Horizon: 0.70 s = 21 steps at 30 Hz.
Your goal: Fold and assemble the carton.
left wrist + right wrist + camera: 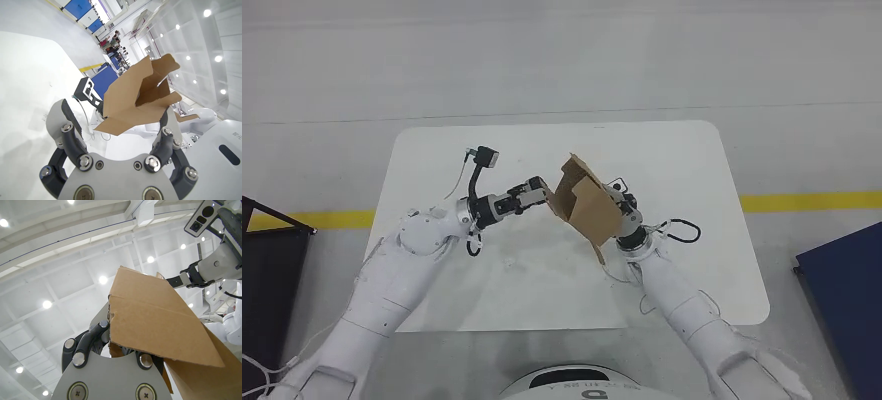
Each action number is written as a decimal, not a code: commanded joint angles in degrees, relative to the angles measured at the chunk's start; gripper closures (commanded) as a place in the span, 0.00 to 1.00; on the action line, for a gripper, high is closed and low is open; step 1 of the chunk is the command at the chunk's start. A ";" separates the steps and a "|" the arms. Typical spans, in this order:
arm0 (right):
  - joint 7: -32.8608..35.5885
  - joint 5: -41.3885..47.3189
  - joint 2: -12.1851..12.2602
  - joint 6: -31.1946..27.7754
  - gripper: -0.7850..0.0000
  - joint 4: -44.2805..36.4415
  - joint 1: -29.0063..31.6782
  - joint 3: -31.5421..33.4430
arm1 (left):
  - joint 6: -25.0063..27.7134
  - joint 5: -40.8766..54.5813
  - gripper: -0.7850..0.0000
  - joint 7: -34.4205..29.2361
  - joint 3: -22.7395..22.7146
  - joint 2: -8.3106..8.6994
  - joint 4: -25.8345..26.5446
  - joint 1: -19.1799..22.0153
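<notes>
— Where do our grippers stand?

— Our left gripper is spread wide, just beside the carton's near flap and closed on nothing. We cannot tell whether a pad touches the cardboard. Our right gripper is pinching the carton by a lower edge. The cardboard covers most of its fingers in its own wrist view, but nothing else holds the box up.

— And the carton itself?

— It is aloft over the middle of the table, tilted and half opened into a sleeve. Its end flaps are splayed out, none folded in yet.

— What could go wrong from here?

— We judge three things. The single pinch sits at a ragged, torn edge, so a push from the left could pivot the box or pull it out of the grip. If the left gripper closes on the wrong flap, or on two layers at once, the sleeve could collapse flat instead of squaring up. And pressing away from a crease would buckle a panel.

— Anything in the way?

— Mostly the flaps: one lies between the left gripper and the carton's opening. The two wrists are also near each other, so we think they could knock together during a fold. Off the table, a yellow floor line and a dark blue panel lie well apart from the work.
</notes>
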State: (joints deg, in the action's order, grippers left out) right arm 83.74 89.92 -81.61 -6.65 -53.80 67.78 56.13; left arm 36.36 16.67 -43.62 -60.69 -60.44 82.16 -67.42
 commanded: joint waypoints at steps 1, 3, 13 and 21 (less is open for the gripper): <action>0.46 -0.23 -0.33 0.30 1.00 0.94 -0.30 -0.34 | -0.37 -0.85 0.00 0.25 0.25 -0.11 0.08 0.21; 0.90 -0.75 -0.63 0.11 1.00 1.81 -0.66 -0.55 | -0.84 -1.40 0.00 0.64 0.48 -0.22 0.28 0.26; 3.39 -2.40 -1.57 0.50 1.00 3.85 -1.63 -0.13 | -3.64 -6.44 0.00 3.94 0.67 -0.54 0.83 -0.02; 3.22 -4.97 -1.65 -3.58 1.00 4.41 -1.92 1.49 | -1.49 -6.72 0.00 5.05 -3.00 0.04 3.91 -1.80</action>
State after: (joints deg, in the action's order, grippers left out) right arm 86.94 84.91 -83.27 -10.30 -49.38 65.87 57.62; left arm 35.04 10.29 -38.55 -62.97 -60.56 85.51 -68.82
